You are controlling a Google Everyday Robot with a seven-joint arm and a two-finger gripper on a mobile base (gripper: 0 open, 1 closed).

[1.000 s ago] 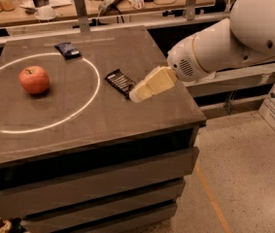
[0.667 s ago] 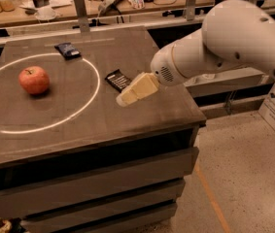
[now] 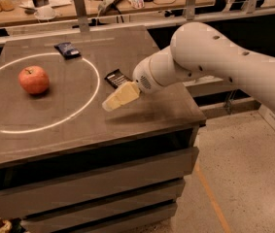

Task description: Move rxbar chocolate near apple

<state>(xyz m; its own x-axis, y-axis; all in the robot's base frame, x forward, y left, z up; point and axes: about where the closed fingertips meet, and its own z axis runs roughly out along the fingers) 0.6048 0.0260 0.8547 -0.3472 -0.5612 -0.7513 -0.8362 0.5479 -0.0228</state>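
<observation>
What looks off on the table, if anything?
Nothing stands out. The apple sits upright at left. The rxbar chocolate lies flat, its near end hidden behind the gripper, which is low over the table. The dark blue packet lies flat at the back.

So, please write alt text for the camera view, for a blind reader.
The robot's gripper hangs over a dark table, close to the rxbar chocolate. The apple sits at the far left, and a dark blue packet lies farther back.
</observation>
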